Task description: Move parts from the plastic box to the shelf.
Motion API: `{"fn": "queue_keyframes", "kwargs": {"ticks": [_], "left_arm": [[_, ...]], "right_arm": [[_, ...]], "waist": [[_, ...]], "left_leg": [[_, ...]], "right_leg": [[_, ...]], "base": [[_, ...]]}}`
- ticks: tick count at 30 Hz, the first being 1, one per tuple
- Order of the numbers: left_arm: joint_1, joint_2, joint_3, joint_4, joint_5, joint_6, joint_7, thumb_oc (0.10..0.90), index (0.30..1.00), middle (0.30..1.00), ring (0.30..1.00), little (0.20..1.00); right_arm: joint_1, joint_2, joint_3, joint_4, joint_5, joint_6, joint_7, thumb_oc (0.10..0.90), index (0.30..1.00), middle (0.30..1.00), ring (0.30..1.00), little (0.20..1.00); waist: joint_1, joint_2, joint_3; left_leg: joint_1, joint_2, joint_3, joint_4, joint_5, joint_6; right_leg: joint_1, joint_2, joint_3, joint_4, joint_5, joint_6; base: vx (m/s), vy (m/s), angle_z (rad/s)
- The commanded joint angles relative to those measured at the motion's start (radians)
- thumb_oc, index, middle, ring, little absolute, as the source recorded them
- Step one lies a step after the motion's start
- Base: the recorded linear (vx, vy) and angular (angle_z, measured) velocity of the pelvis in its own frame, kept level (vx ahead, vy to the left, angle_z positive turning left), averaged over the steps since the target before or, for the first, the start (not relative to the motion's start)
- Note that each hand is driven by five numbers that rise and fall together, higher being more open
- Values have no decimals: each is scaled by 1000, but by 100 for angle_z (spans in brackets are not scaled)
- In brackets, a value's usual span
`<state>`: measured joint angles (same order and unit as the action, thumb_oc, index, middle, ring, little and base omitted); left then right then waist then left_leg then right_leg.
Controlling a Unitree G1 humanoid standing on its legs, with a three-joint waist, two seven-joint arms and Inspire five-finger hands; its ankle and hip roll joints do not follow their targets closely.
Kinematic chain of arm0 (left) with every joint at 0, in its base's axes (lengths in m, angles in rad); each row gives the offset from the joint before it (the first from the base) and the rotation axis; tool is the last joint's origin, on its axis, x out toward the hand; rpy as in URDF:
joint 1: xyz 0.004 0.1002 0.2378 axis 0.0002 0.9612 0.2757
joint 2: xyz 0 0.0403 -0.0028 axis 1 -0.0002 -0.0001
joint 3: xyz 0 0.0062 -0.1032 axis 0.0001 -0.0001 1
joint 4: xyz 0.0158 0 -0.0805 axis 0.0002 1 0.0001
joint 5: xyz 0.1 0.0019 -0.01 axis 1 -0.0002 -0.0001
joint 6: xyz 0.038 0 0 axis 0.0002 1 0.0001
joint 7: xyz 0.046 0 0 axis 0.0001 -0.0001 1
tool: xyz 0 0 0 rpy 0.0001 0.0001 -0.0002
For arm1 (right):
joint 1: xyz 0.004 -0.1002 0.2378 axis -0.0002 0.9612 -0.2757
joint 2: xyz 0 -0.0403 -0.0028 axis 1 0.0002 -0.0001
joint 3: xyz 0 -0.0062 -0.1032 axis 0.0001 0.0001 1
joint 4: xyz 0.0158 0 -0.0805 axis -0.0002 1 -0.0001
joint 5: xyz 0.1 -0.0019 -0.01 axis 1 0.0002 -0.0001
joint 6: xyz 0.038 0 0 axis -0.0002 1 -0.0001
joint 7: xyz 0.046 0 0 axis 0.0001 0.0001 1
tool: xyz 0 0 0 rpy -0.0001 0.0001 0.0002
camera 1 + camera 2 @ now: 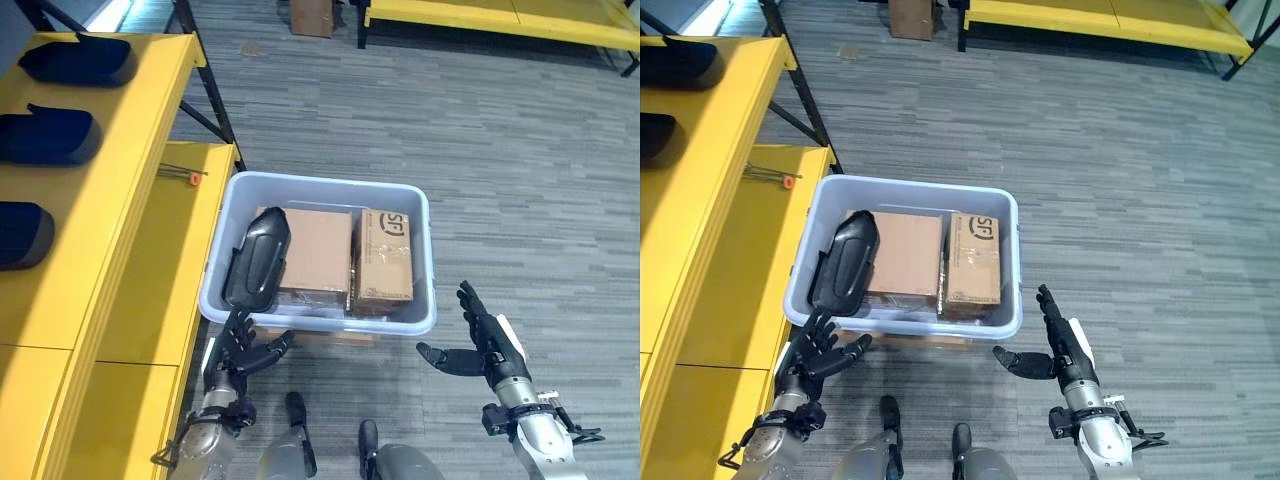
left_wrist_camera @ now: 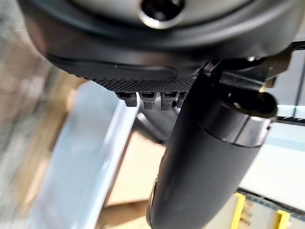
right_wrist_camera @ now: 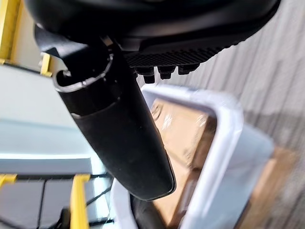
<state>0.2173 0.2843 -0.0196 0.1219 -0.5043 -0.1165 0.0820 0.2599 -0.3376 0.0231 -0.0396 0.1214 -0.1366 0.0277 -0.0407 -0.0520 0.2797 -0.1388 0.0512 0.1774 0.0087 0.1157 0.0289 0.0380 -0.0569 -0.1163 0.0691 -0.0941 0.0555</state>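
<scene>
A pale blue plastic box [image 1: 416,205] stands on a cardboard box beside the yellow shelf [image 1: 120,200]. Inside it a black moulded part [image 1: 257,257] leans on the left wall, beside two cardboard boxes [image 1: 380,260]. Three similar black parts [image 1: 50,135] lie on the shelf's upper level. My left hand [image 1: 240,350] is just below the box's near left corner, open, fingers spread and holding nothing. Off the box's near right corner, my right hand [image 1: 482,340] is open too, thumb pointing toward the box. The box rim [image 3: 217,143] shows past the right thumb.
A thin rod with an orange tip [image 1: 185,175] lies on the lower shelf level. A cardboard box [image 1: 312,15] and a low yellow platform [image 1: 500,15] stand at the far side of the grey carpet.
</scene>
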Motion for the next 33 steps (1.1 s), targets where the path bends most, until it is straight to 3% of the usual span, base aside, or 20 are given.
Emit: {"fn": "queue_keyframes", "kwargs": {"ticks": [1,8,11,12,13,15,17,21,24,25,27,33], "left_arm": [[71,51,41,-60,4,-69,-7,900,1000,1000,1000,1000],[62,62,39,-67,6,-64,-14,900,1000,1000,1000,1000],[51,76,30,-67,13,-61,-14,900,1000,1000,1000,1000],[46,79,24,-68,15,-61,-16,900,1000,1000,1000,1000],[46,82,21,-68,16,-63,-16,900,1000,1000,1000,1000],[46,83,24,-76,20,-63,-13,900,1000,1000,1000,1000],[52,77,31,-77,19,-59,-16,900,1000,1000,1000,1000],[61,68,43,-84,18,-55,-17,900,1000,1000,1000,1000],[67,58,43,-79,24,-50,-27,900,1000,1000,1000,1000],[66,55,34,-78,24,-51,-27,900,1000,1000,1000,1000],[64,44,33,-82,15,-51,-25,900,1000,1000,1000,1000],[72,24,22,-83,3,-46,-31,900,1000,1000,1000,1000]], "right_arm": [[-11,-25,-45,-83,13,-78,2,900,1000,1000,1000,1000],[-44,-36,-43,-82,-4,-82,-7,900,1000,1000,1000,1000],[-62,-24,-35,-87,-10,-85,-6,900,1000,1000,1000,1000],[-68,-20,-33,-89,-18,-83,-5,900,1000,1000,1000,1000],[-71,-19,-32,-88,-16,-84,-6,900,1000,1000,1000,1000],[-81,-14,-25,-88,-18,-85,-9,900,1000,1000,1000,1000],[-91,-14,-8,-79,-21,-81,-10,900,1000,1000,1000,1000],[-86,-20,-2,-79,-25,-80,-7,900,1000,1000,1000,1000],[-64,-28,-6,-89,-29,-79,2,900,1000,1000,1000,1000],[-59,-32,-7,-85,-32,-81,0,900,1000,1000,1000,1000],[-48,-37,-12,-95,-26,-82,-2,900,1000,1000,1000,1000],[-27,-45,-28,-100,-26,-75,-5,900,1000,1000,1000,1000]], "waist": [[11,-16,-115],[18,-25,-127],[20,-18,-122],[9,-1,-111],[2,8,-101],[2,27,-90],[6,41,-82],[14,33,-78],[13,17,-77],[6,14,-75],[12,10,-74],[0,20,-98]], "left_leg": [[-61,99,32,24,-9,-90],[-74,77,25,91,-75,-67],[-59,48,24,94,-108,-35],[-28,27,21,68,-113,-15],[-15,21,21,58,-112,-10],[25,11,37,22,-117,-1],[96,2,61,-29,-132,-6],[141,-1,81,-46,-148,-10],[140,3,76,7,-190,-16],[131,12,77,32,-194,-22],[115,27,85,73,-201,-34],[123,47,94,69,-198,-47]], "right_leg": [[27,-110,-11,-67,43,91],[33,-139,-12,-63,71,115],[-10,-160,-2,51,115,142],[-69,-153,19,156,172,153],[-94,-143,18,205,181,155],[-144,-146,-40,270,166,148],[-188,-144,-153,226,115,125],[-193,-138,-240,141,119,107],[-128,-131,-235,63,104,104],[-114,-97,-200,47,88,86],[-104,-89,-226,44,77,72],[-83,-75,-224,29,62,62]], "base": [[79,32,6],[56,66,-3],[14,195,-7],[-9,294,-4],[-14,323,6],[21,239,10],[122,179,-12],[113,11,-29],[73,-86,-1],[6,-123,10],[-5,-111,1],[33,-81,-2]]}}
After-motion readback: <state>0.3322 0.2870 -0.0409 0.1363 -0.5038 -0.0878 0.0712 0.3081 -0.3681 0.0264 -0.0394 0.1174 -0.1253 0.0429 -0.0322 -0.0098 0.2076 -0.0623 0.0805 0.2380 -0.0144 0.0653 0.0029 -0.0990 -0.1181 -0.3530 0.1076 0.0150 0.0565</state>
